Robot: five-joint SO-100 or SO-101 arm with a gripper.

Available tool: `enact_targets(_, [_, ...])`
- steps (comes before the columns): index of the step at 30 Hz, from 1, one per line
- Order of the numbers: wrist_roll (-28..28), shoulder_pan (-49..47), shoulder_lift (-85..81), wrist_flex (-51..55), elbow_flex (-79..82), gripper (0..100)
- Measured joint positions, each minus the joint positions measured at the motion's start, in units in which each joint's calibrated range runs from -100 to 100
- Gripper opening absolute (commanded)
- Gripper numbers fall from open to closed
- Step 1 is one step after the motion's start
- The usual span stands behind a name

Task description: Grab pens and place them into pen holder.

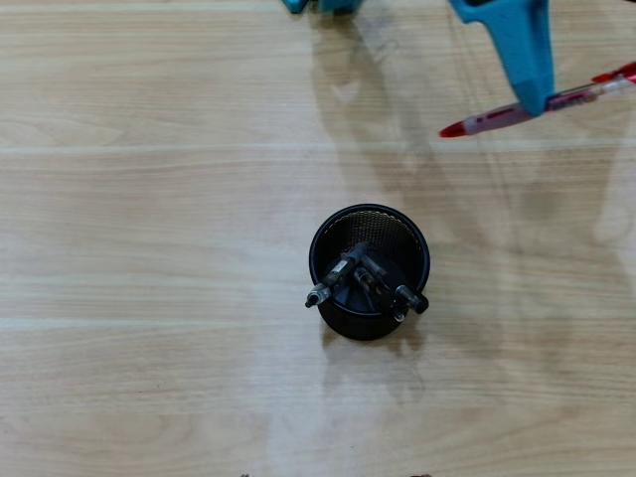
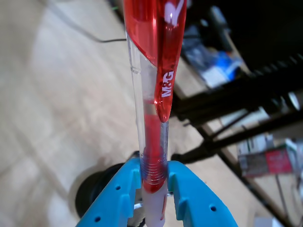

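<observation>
The blue pincer [image 2: 154, 191] is clamped on the red-and-clear pen [image 2: 155, 90], held above the wooden surface [image 1: 149, 248] at the overhead view's upper right; three dark pens [image 1: 363, 280] stand leaning inside the black mesh pen holder [image 1: 328, 238], well apart from it.

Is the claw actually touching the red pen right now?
Touching. The wrist view shows the claw with both blue fingers pressed against the red pen barrel, no gap.
</observation>
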Motion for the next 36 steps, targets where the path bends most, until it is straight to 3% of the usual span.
enact_targets(6, [-16.28,12.41,-9.65,-29.20,34.62,2])
enact_targets(12, [-21.39,11.90,-14.30,-57.02,69.77,2])
enact_targets(23, [-22.01,11.48,-15.23,-61.24,75.70,2])
enact_targets(31, [-21.70,11.14,-15.15,-61.84,77.64,10])
enact_targets(36, [-19.87,11.06,-15.15,-68.39,77.64,9])
